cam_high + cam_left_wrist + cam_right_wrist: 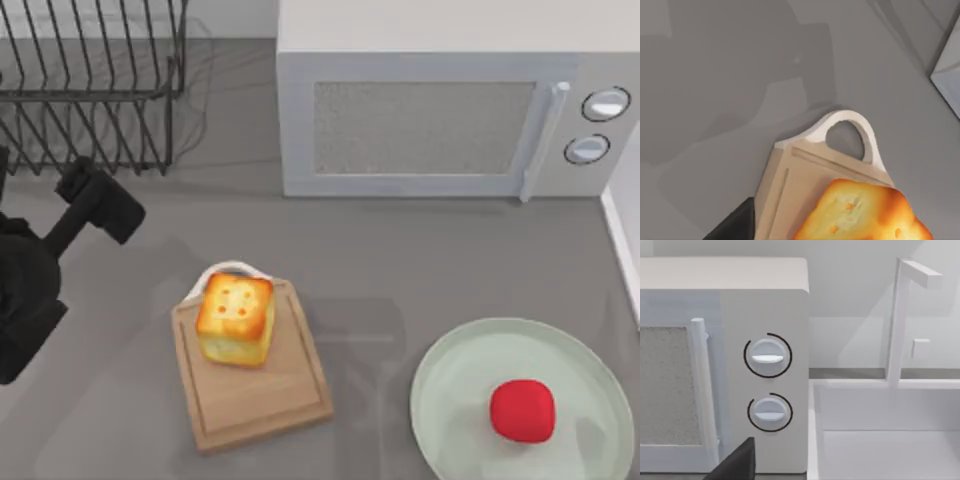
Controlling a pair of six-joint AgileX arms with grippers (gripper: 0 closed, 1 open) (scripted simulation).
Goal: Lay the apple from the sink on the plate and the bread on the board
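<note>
Two placed: apple [522,410] on plate [450,385], bread [236,318] on board [262,400]

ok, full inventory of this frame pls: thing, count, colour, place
bread: 1, golden-yellow with browned top, on the board near its handle end
board: 1, light wood with white loop handle, table's left-centre
apple: 1, red, on the plate
plate: 1, pale mint-green, table's front right
microwave: 1, white, two dials, back centre-right
dish rack: 1, black wire, back left
sink: 1, white with white tap, beside the microwave
left arm: 1, black, table's left edge, left of the board
left pincer: 1, black, above the table left of the board
</note>
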